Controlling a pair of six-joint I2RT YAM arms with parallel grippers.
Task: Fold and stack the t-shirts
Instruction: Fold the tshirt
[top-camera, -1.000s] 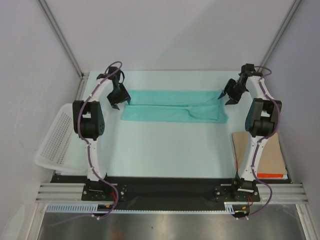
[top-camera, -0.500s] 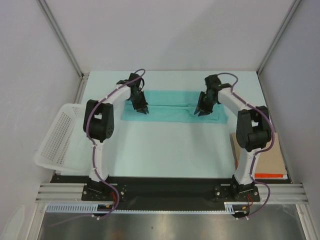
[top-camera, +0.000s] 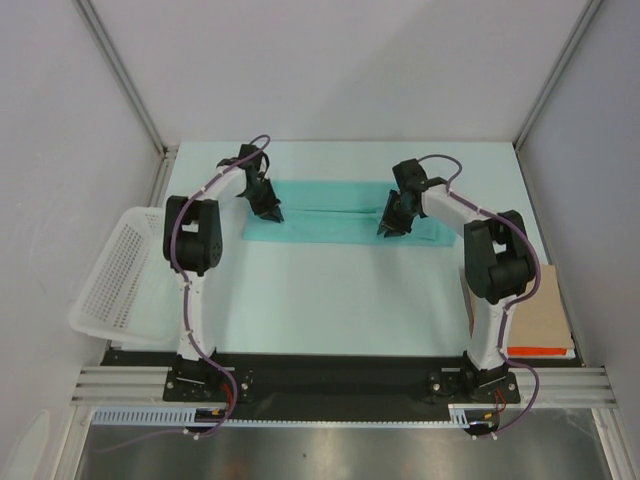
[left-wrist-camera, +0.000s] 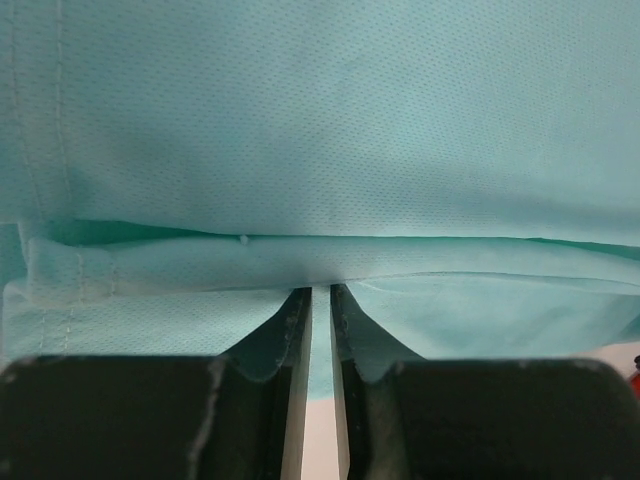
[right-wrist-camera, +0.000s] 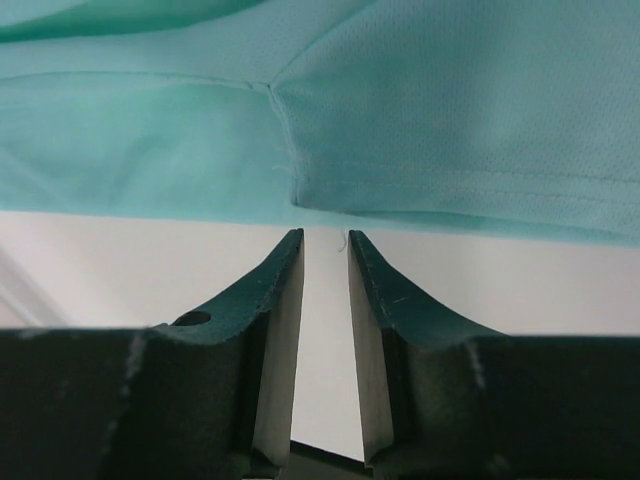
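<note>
t-shirt (top-camera: 330, 226): plain teal | basket (top-camera: 108, 278): white mesh | cardboard (top-camera: 537, 310): brown | table (top-camera: 330, 300): pale mint

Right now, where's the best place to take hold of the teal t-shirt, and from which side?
Probably take the teal t-shirt by its near long edge, coming in low from the near side. It lies flat as a long folded strip, so only an edge gives the jaws something to pinch. The right gripper faces that hemmed edge, jaws barely apart.
</note>
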